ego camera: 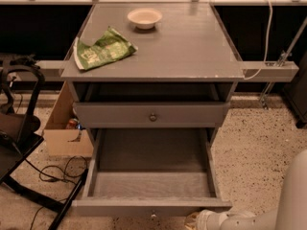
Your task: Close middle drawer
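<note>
The middle drawer of the grey cabinet is pulled far out toward me, showing its bare grey inside. Its small knob sits at the lower edge of the view. The drawer above it is shut, with a round metal knob. The lowest drawer is hidden under the open one. My gripper is at the bottom edge, just below the right end of the open drawer's front. My white arm runs off to the lower right.
On the cabinet top lie a white bowl and a green chip bag. A cardboard box stands on the floor at the left, next to a black chair and cables. A white cable hangs at the right.
</note>
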### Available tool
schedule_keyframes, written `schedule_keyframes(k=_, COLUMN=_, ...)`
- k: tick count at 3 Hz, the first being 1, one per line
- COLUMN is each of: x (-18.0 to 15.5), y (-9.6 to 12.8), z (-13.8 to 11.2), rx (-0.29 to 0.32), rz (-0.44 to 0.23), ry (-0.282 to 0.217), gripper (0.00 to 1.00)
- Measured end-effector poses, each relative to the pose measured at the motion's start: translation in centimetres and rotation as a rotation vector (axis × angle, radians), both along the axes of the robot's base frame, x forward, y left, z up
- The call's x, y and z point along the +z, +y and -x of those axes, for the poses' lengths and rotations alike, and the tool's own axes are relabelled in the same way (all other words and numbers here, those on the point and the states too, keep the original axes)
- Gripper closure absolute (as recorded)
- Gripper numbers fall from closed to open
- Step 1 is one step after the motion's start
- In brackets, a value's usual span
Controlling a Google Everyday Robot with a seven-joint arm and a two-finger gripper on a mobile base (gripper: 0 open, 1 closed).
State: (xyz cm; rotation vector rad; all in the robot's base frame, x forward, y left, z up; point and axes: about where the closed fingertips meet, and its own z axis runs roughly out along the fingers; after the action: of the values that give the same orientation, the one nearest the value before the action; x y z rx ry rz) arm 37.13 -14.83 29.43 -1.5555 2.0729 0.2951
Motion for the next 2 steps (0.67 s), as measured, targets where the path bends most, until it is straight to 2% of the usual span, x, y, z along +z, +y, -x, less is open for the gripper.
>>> schedule_keyframes(k=1, x=0.0, y=0.0, z=0.1, rx=0.000, rz=0.000, ry=0.000, gripper=1.00)
schedule_keyframes(k=2, x=0.3, y=0.5, z=-1.0, rx=0.007, rz=-0.002, ry=-0.022, gripper=1.00)
